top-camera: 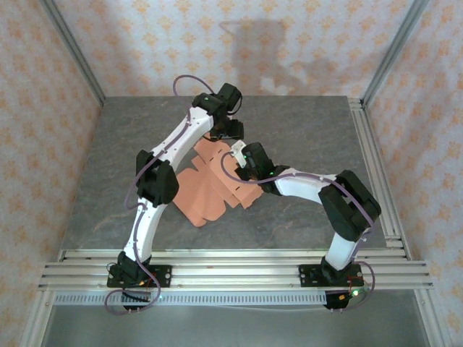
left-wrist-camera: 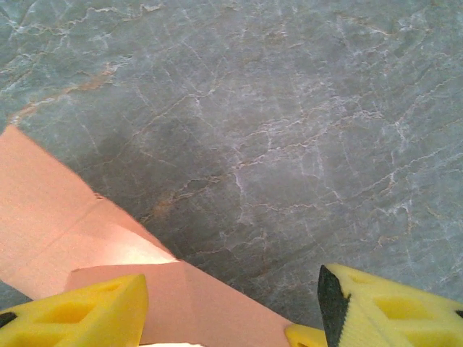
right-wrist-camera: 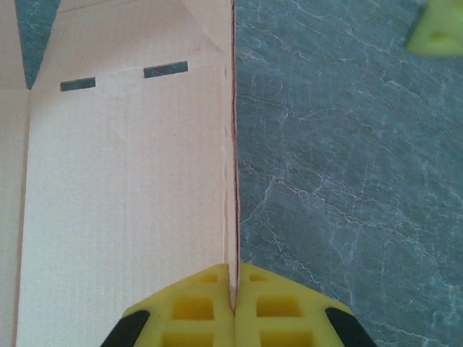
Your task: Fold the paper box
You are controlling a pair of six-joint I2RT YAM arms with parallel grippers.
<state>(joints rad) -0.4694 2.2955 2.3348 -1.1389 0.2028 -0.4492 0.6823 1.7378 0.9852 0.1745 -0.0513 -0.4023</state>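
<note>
I am pinching the paper box with my right end effector, its yellow fingers pressing together on one panel's thin edge; the salmon card, a flat die-cut sheet with two dark slits, is lying mid-desk between my arms; my left end effector is hanging spread over a corner of the sheet and grey veined stone.

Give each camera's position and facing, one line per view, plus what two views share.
Top external: above and behind the bases, facing down at the table; left arm, right arm, paper box.
Left wrist: faces down past the open left hand at table and box corner.
Right wrist: faces along the right hand, shut on the box's edge.
Shared: all show the box.
</note>
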